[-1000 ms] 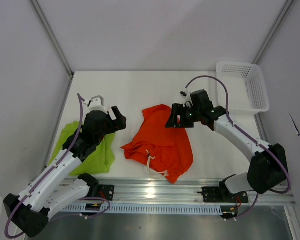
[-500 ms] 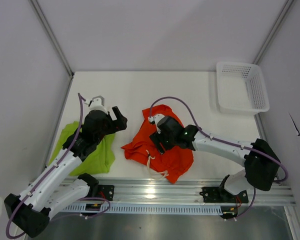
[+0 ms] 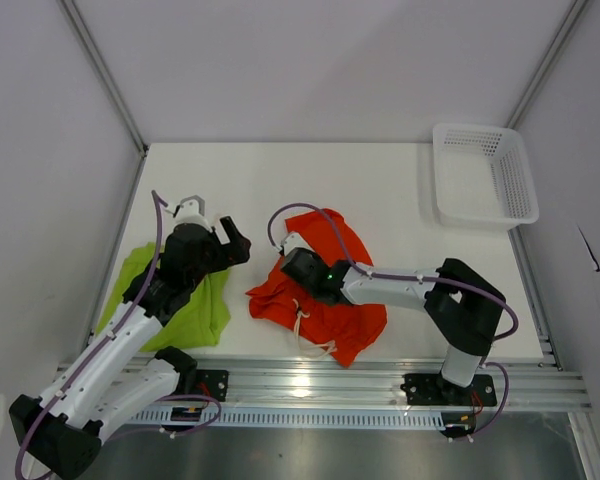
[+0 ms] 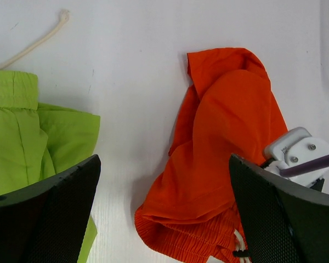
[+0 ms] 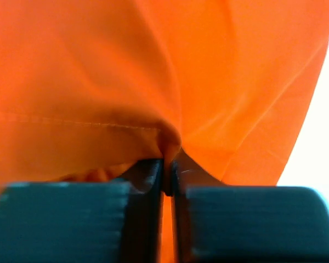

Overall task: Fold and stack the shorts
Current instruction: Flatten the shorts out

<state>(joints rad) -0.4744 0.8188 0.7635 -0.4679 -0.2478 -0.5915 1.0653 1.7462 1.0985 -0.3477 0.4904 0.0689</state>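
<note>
My right gripper (image 5: 168, 167) pinches the orange shorts (image 5: 126, 71) tight (left gripper (image 4: 164, 213) gapes, empty); I'd pull the fold across low, slowly.

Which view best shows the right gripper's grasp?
Right wrist: the right gripper is shut on a fold of the orange-red shorts. Top view hides the jaws under the arm; left wrist shows only white housing.

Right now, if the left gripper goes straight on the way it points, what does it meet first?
The open left gripper aims about at the edge of the orange-red shorts; it may meet bare table beside.
</note>
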